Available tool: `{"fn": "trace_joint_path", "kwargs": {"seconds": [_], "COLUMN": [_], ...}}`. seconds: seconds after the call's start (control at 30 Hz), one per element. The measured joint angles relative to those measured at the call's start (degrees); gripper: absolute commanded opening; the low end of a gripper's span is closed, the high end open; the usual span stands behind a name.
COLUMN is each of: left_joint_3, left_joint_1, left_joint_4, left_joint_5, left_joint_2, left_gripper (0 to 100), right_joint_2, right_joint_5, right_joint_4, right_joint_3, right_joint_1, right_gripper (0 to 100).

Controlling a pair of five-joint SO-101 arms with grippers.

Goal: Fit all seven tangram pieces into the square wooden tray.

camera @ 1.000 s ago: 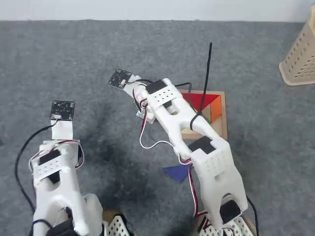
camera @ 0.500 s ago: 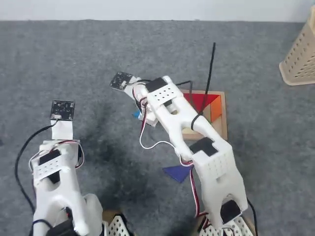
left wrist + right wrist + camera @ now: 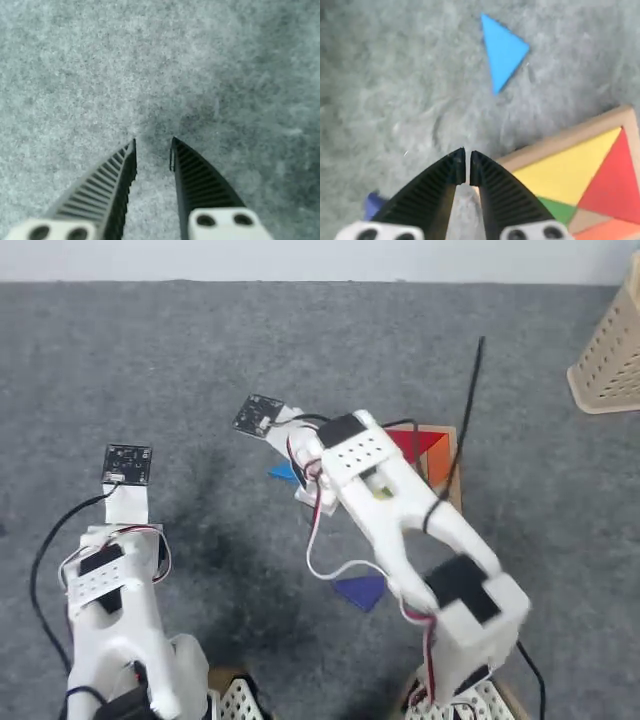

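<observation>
The square wooden tray (image 3: 546,142) holds yellow (image 3: 570,170), red (image 3: 612,180), green and orange pieces; in the high view the tray (image 3: 453,446) lies partly under the right arm (image 3: 400,500). A light blue triangle (image 3: 503,49) lies on the grey carpet just off the tray's corner, also seen as the light blue triangle (image 3: 283,472) in the high view. A dark blue piece (image 3: 360,590) rests on the carpet nearer the arm bases. My right gripper (image 3: 465,153) is shut and holds nothing, hanging over the carpet by the tray's edge. My left gripper (image 3: 153,145) is slightly open over bare carpet.
A cream perforated basket (image 3: 610,350) stands at the far right edge. The left arm (image 3: 110,585) sits at the near left, well apart from the pieces. Grey carpet covers the table, with a pale wall strip along the far edge.
The right arm has risen and swung to the right, toward the tray. The light blue triangle, hidden under it a second ago, now lies in plain sight. The left arm has not moved.
</observation>
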Motion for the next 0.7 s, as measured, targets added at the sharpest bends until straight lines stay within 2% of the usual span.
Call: {"fn": "trace_joint_path", "kwargs": {"seconds": [0.23,0.5,0.7], "left_joint_3": [0.0,0.0,0.0], "left_joint_1": [0.0,0.0,0.0], "left_joint_4": [0.0,0.0,0.0], "left_joint_5": [0.0,0.0,0.0], "left_joint_2": [0.0,0.0,0.0], "left_gripper": [11,11,11], "right_joint_2": [-11.2,-19.5,-20.5], "right_joint_5": [5.3,12.6,14.7], "right_joint_4": [2.0,3.4,-2.9], "right_joint_3": [8.5,18.5,24.5], "right_joint_1": [0.9,9.4,13.0], "right_gripper": [0.6,0.6,0.9]}}
